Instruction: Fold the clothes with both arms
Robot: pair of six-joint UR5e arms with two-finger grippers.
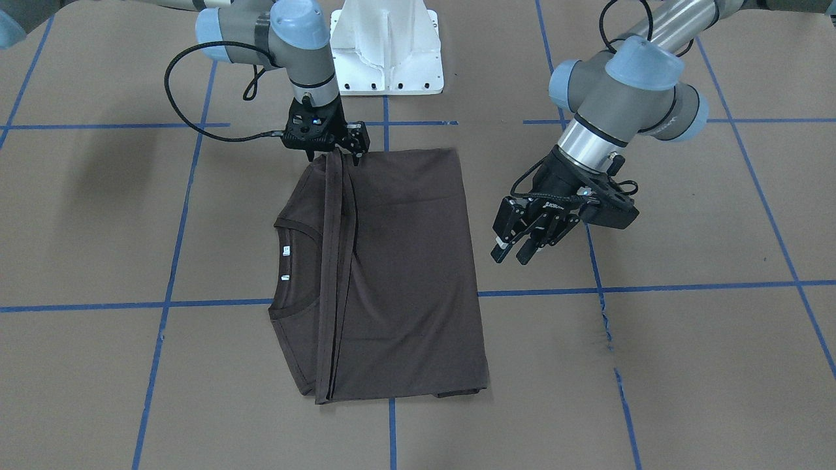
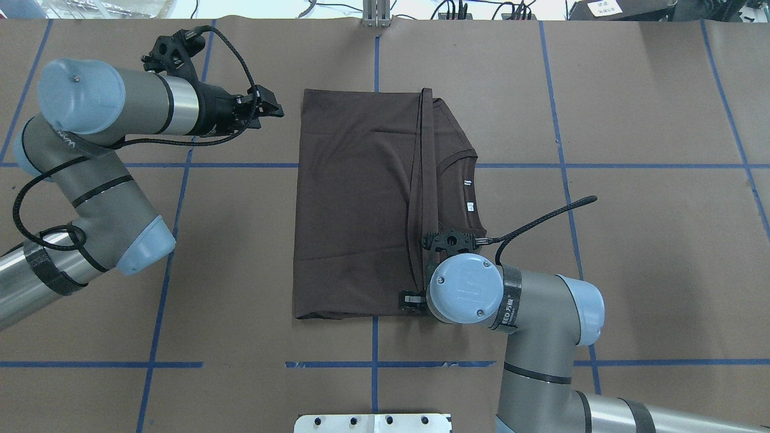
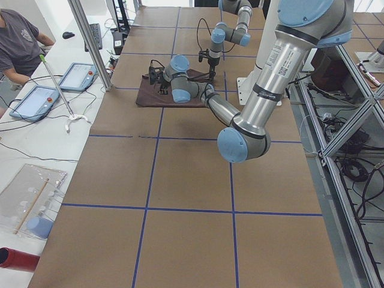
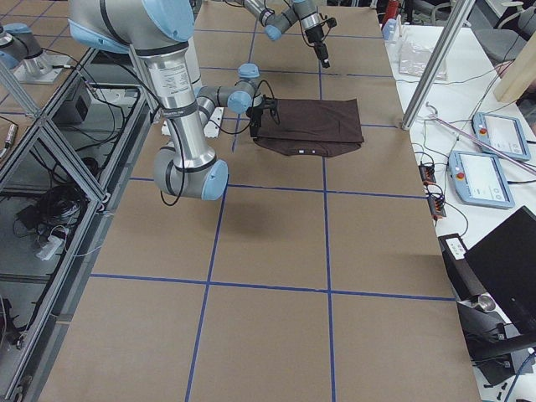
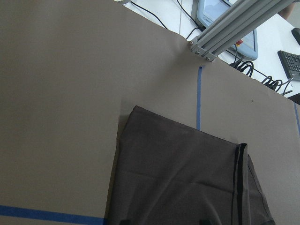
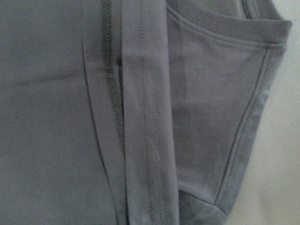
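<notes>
Brown-grey short-sleeved cotton T-shirt (image 2: pixel 355 204), folded into a neat rectangle, lies flat at the centre of a table covered in brown paper (image 2: pixel 631 240) and marked into squares with blue tape lines (image 2: pixel 601 165). Directions follow the overhead view, with the robot at 6 o'clock. The shirt's round ribbed neck (image 1: pixel 297 225) points to 3 o'clock, with two small white labels (image 2: pixel 472 207) showing just inside it. The lower body is folded over towards the neck, so the stitched hem (image 2: pixel 426 150) runs in a straight band from 12 to 6 o'clock just beside the neckline.

At the shirt's 6 o'clock edge, the right arm's black two-finger gripper (image 1: pixel 332 156) points straight down over the end of that hem band. Its fingers look parted, one on each side of the band, with the tips at cloth level; whether they press on the cloth cannot be told. Its wrist camera sees hem, collar, plain cloth and some bare table, very close.

Off the shirt's 10 o'clock corner, the left arm's black two-finger gripper (image 2: pixel 274 102) hangs above bare paper, near the cloth but apart from it, fingers spread and holding nothing.

A white bolted pedestal (image 2: pixel 373 423) stands at 6 o'clock.
</notes>
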